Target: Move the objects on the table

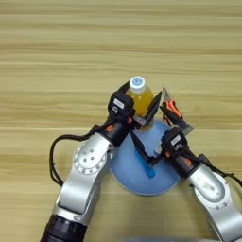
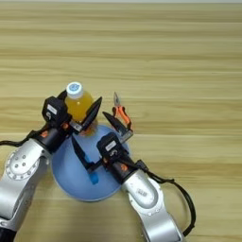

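Light: bright, even, from overhead.
Shadows: soft, short, beneath the arms on the plate (image 1: 127, 177).
Glare: faint sheen on the table (image 1: 56, 56).
Focus: slightly soft throughout.
Distortion: planks bow mildly near edges.

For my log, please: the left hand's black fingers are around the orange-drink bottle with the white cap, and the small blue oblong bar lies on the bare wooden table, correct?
Not quite: the small blue oblong bar lies on the large light-blue round plate, as the left eye view shows. The rest stands.
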